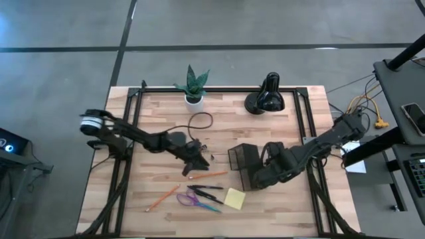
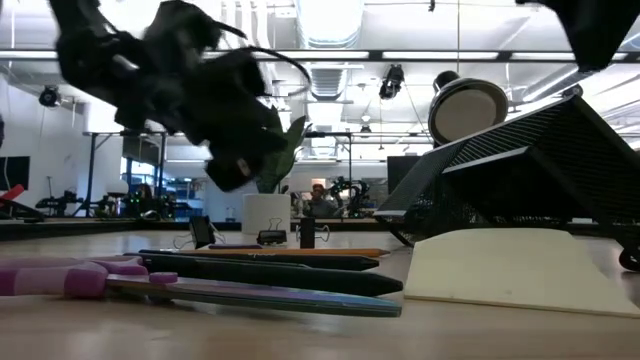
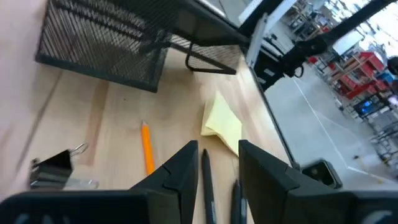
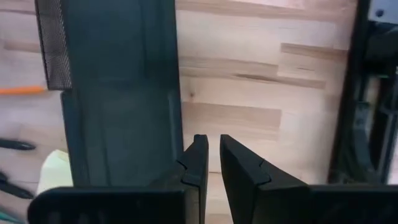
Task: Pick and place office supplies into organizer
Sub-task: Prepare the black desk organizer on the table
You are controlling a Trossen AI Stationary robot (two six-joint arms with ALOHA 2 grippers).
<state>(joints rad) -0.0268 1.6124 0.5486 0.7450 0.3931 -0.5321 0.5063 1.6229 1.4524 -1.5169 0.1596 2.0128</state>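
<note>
The dark mesh organizer stands right of the table's middle; in the low view the organizer looks slanted. My left gripper hovers open left of it. Past its fingers the left wrist view shows black pens, an orange pencil, the yellow sticky pad and a dark clip. Purple scissors, pens and a second pencil lie near the front edge. My right gripper is raised at the organizer's right side, fingers nearly together. My right gripper points almost straight down, reaching in from the table's right. The outer side of one finger lies right beside the edge of the organizer's dark wall. Bare wood shows in the sliver between the fingers. I cannot tell whether the finger touches the wall.
A black desk lamp and a potted plant stand at the far edge, with a looped black cable in front of them. Black frame rails run along the table's sides. Bare wood lies at the near left.
</note>
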